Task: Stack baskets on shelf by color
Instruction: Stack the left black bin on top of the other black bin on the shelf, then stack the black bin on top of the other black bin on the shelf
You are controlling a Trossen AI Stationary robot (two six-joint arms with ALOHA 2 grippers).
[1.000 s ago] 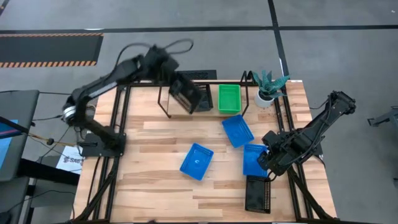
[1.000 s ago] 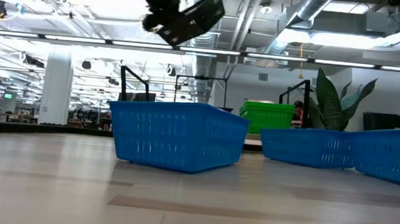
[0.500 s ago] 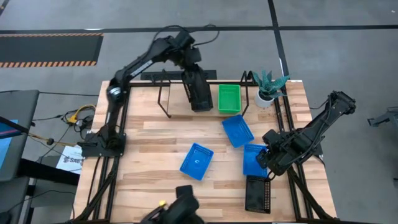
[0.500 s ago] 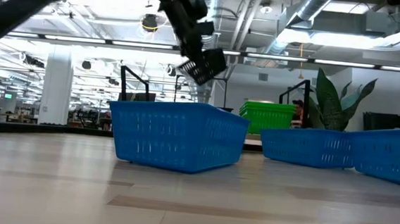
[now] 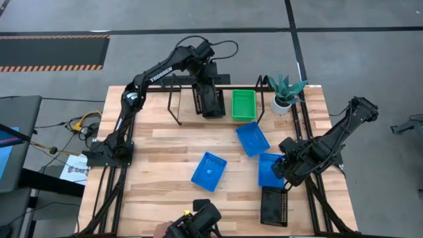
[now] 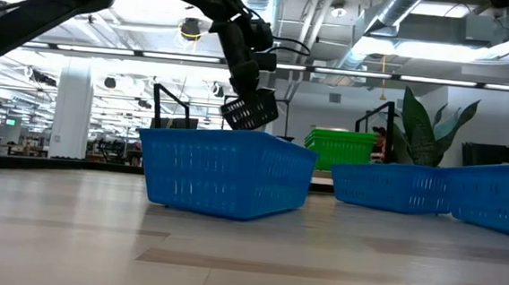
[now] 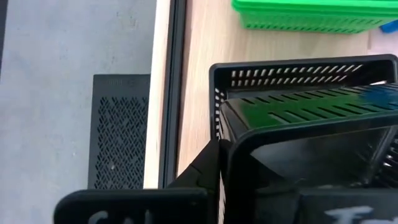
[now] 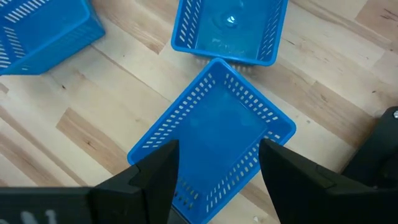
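Over the shelf (image 5: 177, 99), left gripper (image 5: 206, 89) is clamped on a black basket (image 5: 210, 100), hanging just above another black basket (image 7: 298, 74) already on the board, beside the green stack (image 5: 243, 104). Long axes look roughly parallel, so the drop is straight down to nest. Right gripper (image 8: 214, 163), well off from the shelf, hovers with jaws spread over a blue basket (image 8: 211, 140); nothing held.

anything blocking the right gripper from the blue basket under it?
Nothing visible. In the right wrist view the right gripper hangs open directly over the blue basket, fingers either side of its near corner, with two other blue baskets near it. One of the other two blue baskets touches it; the other lies apart.
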